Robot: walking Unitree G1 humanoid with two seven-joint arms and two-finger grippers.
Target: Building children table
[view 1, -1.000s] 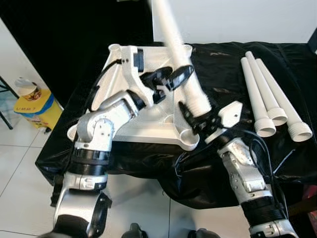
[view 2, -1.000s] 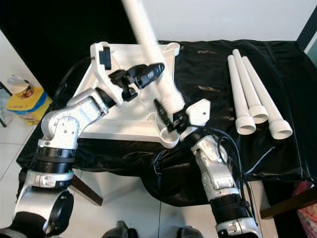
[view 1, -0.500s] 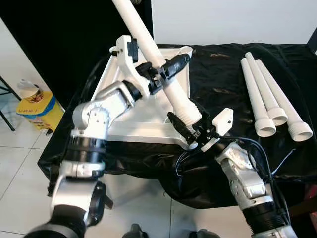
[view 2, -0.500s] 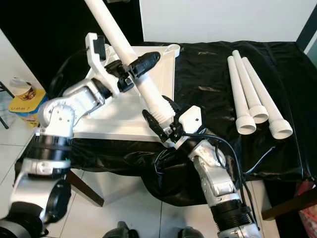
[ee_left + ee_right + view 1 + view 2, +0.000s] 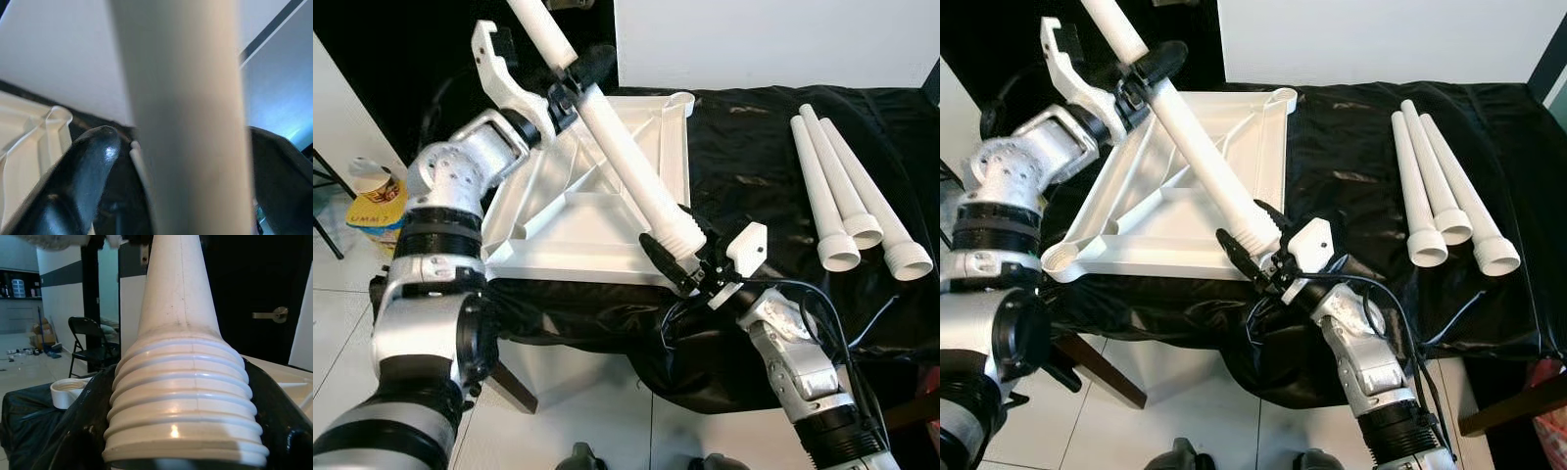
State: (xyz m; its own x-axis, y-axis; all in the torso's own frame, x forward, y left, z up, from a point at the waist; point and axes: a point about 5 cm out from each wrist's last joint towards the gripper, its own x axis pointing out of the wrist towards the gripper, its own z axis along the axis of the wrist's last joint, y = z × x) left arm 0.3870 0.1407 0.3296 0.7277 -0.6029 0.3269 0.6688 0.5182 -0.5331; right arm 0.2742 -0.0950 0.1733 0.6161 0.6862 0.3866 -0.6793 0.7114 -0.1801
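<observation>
Left eye view: both pincers clamp one white table leg (image 5: 617,162) over the upturned white tabletop (image 5: 558,240) on the black-draped worktop (image 5: 754,166). The right pincer (image 5: 680,259) grips its threaded end, apparently to steer it toward a corner socket; the left pincer (image 5: 570,83) steadies the shaft higher up. The leg's long axis slants from 11 o'clock down to 5 o'clock, thread lowest. Three spare legs (image 5: 847,201) lie at 3 o'clock.

White leg (image 5: 617,162) now tilted further left, left fingers (image 5: 590,67) higher up it.
</observation>
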